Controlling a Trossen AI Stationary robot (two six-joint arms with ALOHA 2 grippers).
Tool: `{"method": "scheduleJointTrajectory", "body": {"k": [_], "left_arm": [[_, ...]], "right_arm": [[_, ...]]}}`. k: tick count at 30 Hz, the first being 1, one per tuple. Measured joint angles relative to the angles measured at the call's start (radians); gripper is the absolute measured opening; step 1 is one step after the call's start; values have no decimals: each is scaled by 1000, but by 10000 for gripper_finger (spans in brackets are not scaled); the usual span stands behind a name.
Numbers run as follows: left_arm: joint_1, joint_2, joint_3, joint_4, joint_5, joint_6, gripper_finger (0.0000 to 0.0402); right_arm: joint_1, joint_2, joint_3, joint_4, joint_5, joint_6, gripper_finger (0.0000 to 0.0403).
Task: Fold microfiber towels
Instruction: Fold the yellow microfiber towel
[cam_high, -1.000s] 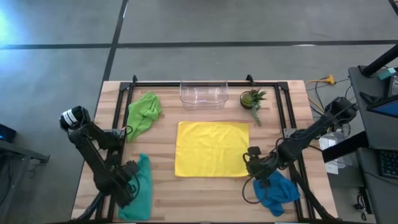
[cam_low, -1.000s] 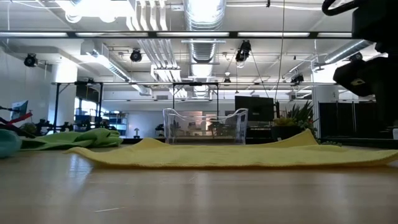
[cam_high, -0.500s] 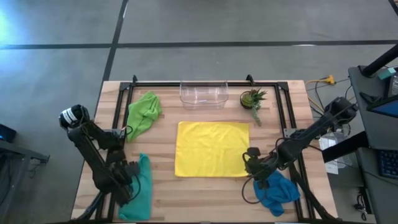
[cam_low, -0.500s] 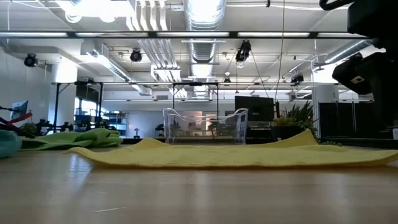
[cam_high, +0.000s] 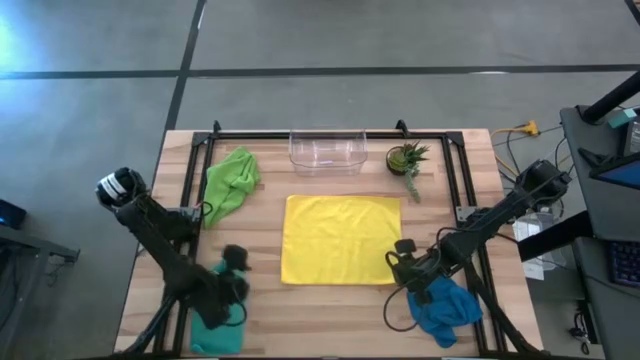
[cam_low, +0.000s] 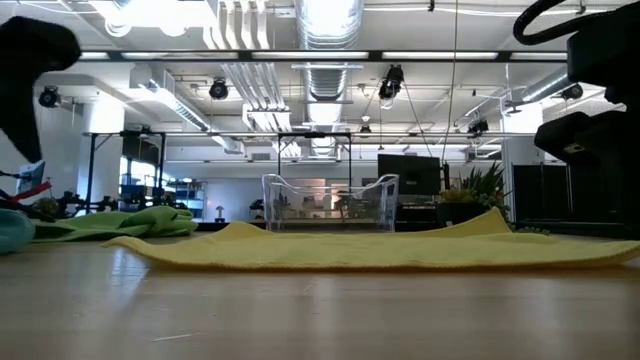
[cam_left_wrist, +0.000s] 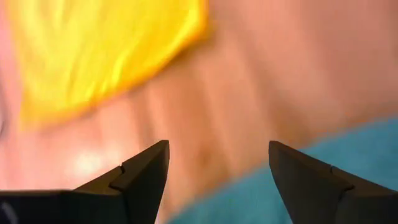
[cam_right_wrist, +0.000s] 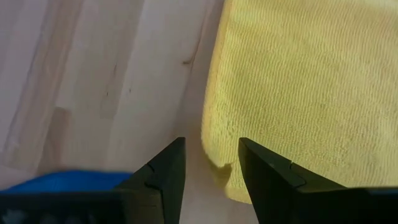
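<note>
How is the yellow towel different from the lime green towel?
The yellow towel lies spread flat and square in the middle of the table; the lime green towel is bunched up and wrinkled near the far left edge. The yellow towel covers more table than the lime green towel. Both are soft cloths, and no gripper holds either.

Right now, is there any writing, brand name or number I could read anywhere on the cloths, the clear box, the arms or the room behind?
None can be read.
yellow towel, lime green towel, teal towel, blue towel: plain, no labels showing.
clear box and potted plant: no markings visible.
Dark screen in the room behind: too small to read.
</note>
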Motion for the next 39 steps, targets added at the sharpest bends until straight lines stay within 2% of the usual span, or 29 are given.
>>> {"method": "scheduleJointTrajectory", "body": {"k": [4,7,12,14,19,24,30,39], "left_arm": [[79,20,-7,184,10,209,258],[156,38,-7,219,33,299,258],[269,91,-8,277,130,469,258],[296,114,-8,328,167,542,258],[308,169,4,399,171,682,258],[307,207,14,421,164,729,258],[306,236,13,447,52,734,251],[303,241,19,452,40,731,172]], "right_arm": [[0,-11,21,-6,0,66,144],[0,-23,44,-8,1,102,144],[0,-34,86,-10,13,130,143],[2,-34,99,-19,16,130,143],[11,-33,131,-80,17,135,143],[29,-33,145,-121,17,137,143],[47,-33,145,-126,19,197,143],[87,-33,144,-169,19,239,143]]}}
